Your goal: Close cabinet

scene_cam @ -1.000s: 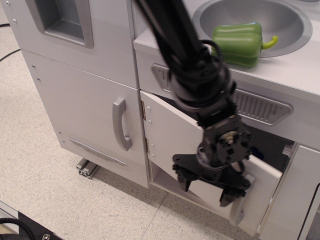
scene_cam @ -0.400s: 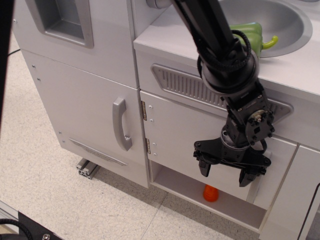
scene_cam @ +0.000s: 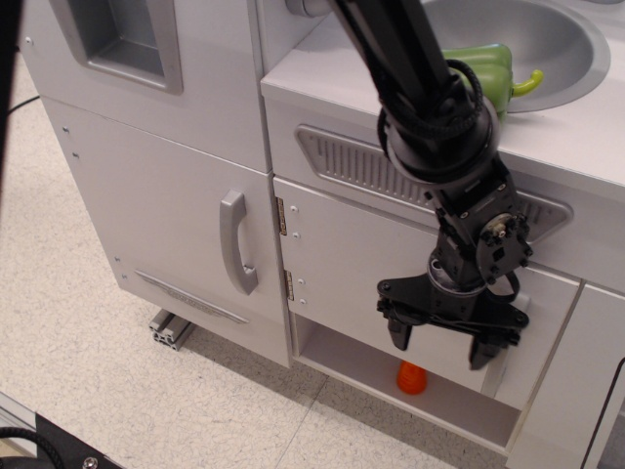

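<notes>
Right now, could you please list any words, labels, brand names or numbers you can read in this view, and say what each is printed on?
None: no readable text on the cabinet door, the taller door with the curved handle, the sink or the gripper.

A speckled beige tile floor (scene_cam: 88, 362) lies under the pale grey toy kitchen. A black cable (scene_cam: 15, 106) crosses it at left; a metal foot (scene_cam: 171, 329) shows beneath.
</notes>
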Robot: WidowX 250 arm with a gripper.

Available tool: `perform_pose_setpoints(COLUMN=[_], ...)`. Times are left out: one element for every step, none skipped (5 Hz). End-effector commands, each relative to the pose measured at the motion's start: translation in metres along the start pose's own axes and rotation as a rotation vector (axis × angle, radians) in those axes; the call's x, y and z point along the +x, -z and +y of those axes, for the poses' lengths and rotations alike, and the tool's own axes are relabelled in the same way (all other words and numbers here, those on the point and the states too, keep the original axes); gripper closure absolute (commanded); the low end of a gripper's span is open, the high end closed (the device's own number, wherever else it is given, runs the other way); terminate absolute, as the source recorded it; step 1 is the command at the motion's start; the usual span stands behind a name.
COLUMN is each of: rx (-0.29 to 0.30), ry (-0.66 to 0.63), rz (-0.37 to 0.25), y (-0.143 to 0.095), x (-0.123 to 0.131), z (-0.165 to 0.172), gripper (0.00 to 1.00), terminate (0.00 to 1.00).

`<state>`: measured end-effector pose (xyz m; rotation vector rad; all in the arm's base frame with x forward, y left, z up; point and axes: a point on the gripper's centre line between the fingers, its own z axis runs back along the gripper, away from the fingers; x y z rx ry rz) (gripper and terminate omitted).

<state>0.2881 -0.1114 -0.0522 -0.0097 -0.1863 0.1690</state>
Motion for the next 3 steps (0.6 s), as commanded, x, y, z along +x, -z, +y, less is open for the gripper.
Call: perform_pose_setpoints(rx=[-0.058,-0.058,-0.058], ry=[0.057,0.057,0.057], rz=[-0.039,-0.039,-0.039], y=[-0.0401,-0.0401,-0.0401], x=[-0.0054,-0.0054,-0.0054], z=[0.0101,0.0101,0.0101], gripper=[0.0,0.0,0.0], terminate=[0.0,0.0,1.0])
